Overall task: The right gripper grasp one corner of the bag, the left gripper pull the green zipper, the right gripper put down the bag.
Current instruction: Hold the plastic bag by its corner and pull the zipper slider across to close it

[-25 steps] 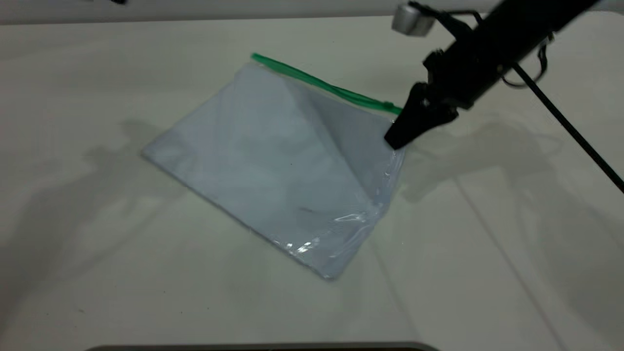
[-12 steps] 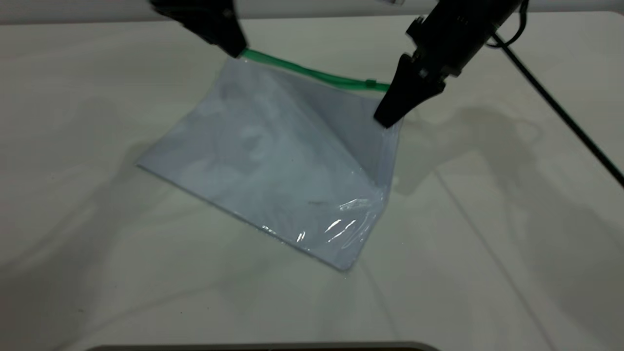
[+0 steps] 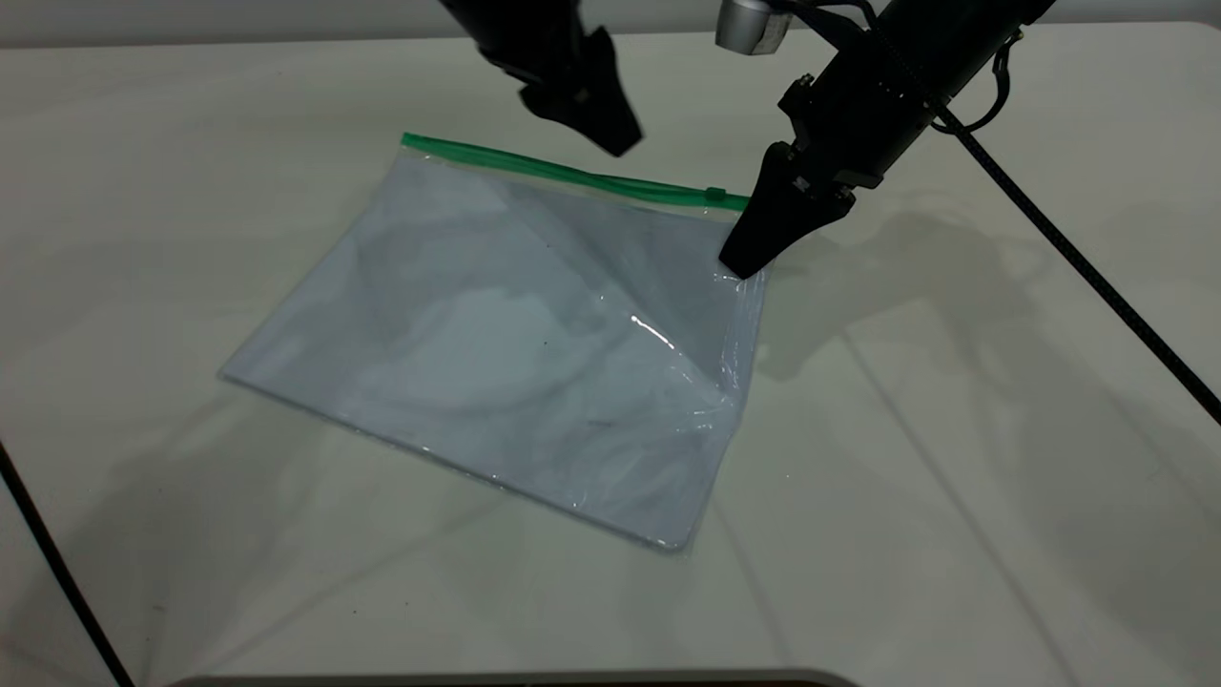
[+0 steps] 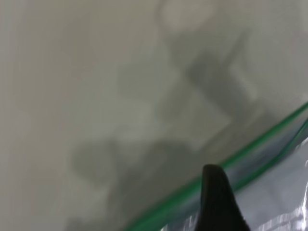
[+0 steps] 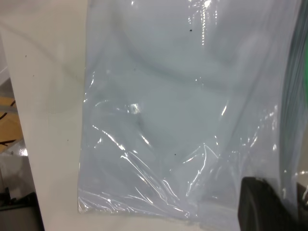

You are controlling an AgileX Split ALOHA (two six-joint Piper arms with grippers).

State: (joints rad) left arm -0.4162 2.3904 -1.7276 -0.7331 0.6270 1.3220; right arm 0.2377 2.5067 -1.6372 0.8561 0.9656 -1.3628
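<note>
The bag point(image 3: 496, 334), a clear pouch with white paper inside, lies on the table with its right far corner raised. The green zipper point(image 3: 553, 172) runs along its far edge, with the slider tab point(image 3: 713, 195) near the right end. My right gripper point(image 3: 739, 262), with the white cylinder, is shut on the corner of the bag just below the slider. In the right wrist view the plastic point(image 5: 183, 96) runs between its fingers point(image 5: 260, 207). My left gripper point(image 3: 618, 141) hovers above the middle of the zipper without touching it. Its wrist view shows the green strip point(image 4: 250, 149) beyond the tip point(image 4: 214, 171).
The pale table point(image 3: 954, 477) surrounds the bag. A black cable point(image 3: 1078, 258) trails from the right arm across the right side. Another cable point(image 3: 57, 572) crosses the near left corner. A dark edge point(image 3: 515, 679) lies along the front.
My left gripper has come in and moved right, from the zipper's left end to above its middle. My right gripper has stayed at about the same height, still holding the corner.
</note>
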